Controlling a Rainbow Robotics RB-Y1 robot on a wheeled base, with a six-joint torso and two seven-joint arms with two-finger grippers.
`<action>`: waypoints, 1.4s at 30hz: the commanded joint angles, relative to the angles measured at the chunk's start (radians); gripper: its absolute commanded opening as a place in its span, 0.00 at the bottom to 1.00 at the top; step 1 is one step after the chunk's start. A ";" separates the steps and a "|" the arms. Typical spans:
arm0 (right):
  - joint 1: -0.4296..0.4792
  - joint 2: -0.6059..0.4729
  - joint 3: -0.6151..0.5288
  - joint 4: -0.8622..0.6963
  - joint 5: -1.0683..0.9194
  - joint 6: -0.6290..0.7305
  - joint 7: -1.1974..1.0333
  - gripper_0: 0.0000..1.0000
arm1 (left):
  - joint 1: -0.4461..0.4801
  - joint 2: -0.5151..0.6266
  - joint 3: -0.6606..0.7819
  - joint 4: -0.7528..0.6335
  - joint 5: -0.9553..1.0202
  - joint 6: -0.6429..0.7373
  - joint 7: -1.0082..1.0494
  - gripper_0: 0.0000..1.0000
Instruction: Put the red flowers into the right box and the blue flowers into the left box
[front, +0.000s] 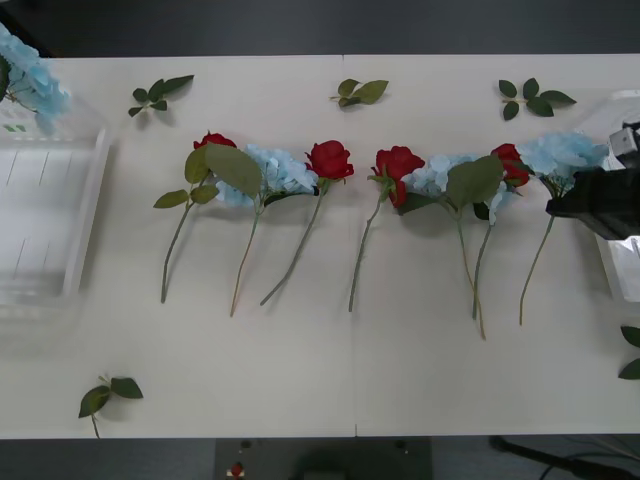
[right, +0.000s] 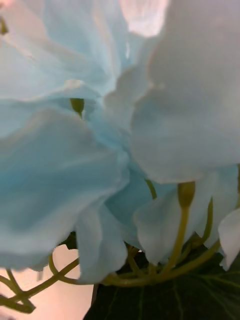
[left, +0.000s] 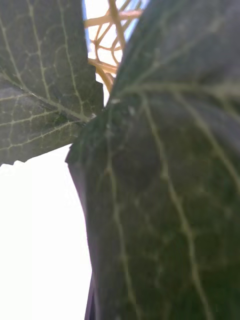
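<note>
The blue flowers (front: 565, 152) at the row's right end meet the right gripper (front: 590, 200); jaws' state unclear.

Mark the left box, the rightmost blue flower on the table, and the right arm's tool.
left box (front: 85, 215): front view, on its right rim.
rightmost blue flower (front: 560, 152): front view, on its pale petal cluster.
right tool (front: 600, 200): front view, on its dark body beside that flower.
</note>
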 joint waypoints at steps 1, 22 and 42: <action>-0.031 -0.030 -0.008 -0.034 -0.193 -0.022 0.163 0.00 | -0.006 0.016 0.014 0.061 0.000 0.022 -0.087 0.00; -0.267 0.274 0.087 -0.072 -0.471 -0.048 0.568 0.00 | 0.024 -0.133 0.014 0.230 -0.247 -0.113 -0.073 0.00; -0.389 0.464 0.341 -0.074 -0.477 -0.273 0.728 0.00 | 0.042 -0.139 0.008 0.141 -0.231 -0.170 -0.065 1.00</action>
